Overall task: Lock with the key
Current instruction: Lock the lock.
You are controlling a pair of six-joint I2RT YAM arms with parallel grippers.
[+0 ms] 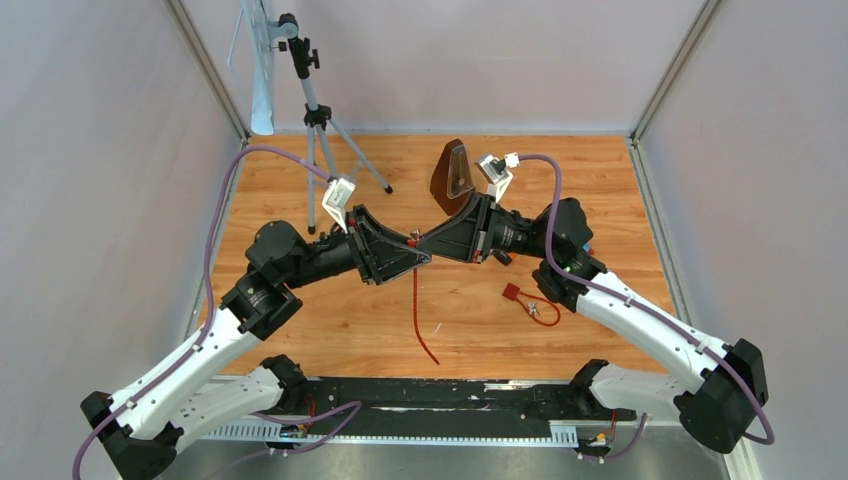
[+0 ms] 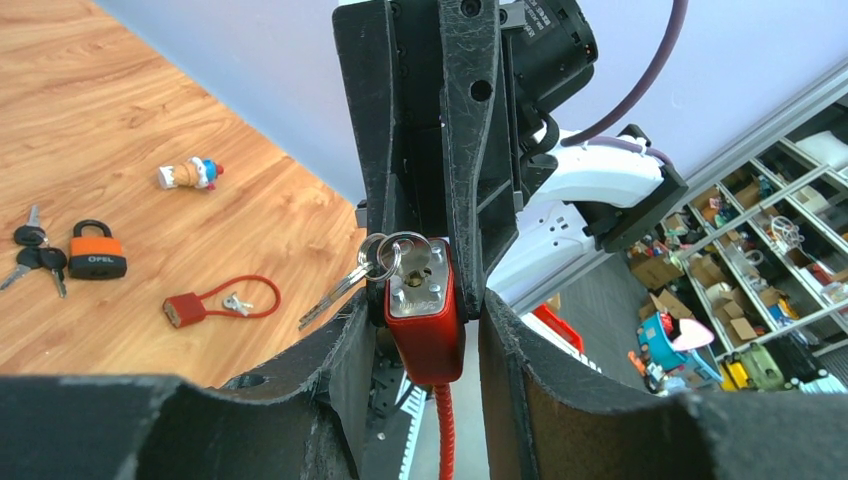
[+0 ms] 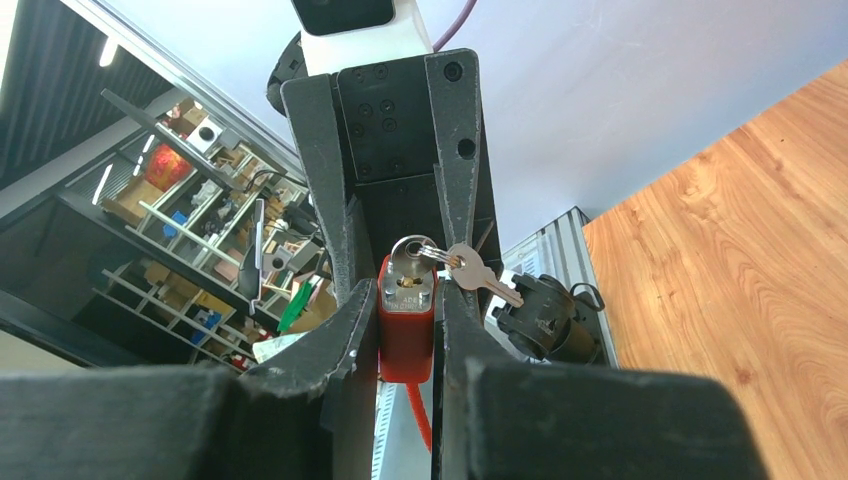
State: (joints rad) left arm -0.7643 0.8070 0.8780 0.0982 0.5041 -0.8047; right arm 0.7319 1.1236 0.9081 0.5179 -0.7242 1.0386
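**Surface/room.** The table point(image 1: 600, 180) is showing smooth orange-brown wood-grain laminate, with a black strip point(image 1: 450, 395) running along its near edge. Pale grey walls point(image 1: 100, 150) are enclosing it on three sides, with metal posts standing at the far corners. Cluttered shelving point(image 2: 760, 260) is showing beyond in the wrist views.

**Lock.** The red cable lock point(image 3: 405, 335) is hanging in the air over the table's middle, between the two grippers, which are meeting nose to nose. Its body is a glossy red block with a brushed silver end face. A flat silver key point(image 3: 478, 274) is dangling from a wire ring at that face; cannot tell whether a key is sitting in the keyhole. The ribbed red cable point(image 1: 420, 320) is trailing down toward the near edge.

**Jaws.** The right gripper point(image 3: 405, 300) is pinching the red body between its matte black jaws. The left gripper point(image 2: 425, 340) is straddling the lock with its jaws standing apart, a sliver of gap showing on one side.

**Other items.**
- A grey tripod point(image 1: 318, 120) is standing at the far left corner.
- A brown wedge point(image 1: 452, 178) is sitting near the far edge.
- A second red lock point(image 1: 528, 303) is lying toward the right edge.
- An orange padlock point(image 2: 96, 252) and a small figurine point(image 2: 190, 173) are lying on the wood.
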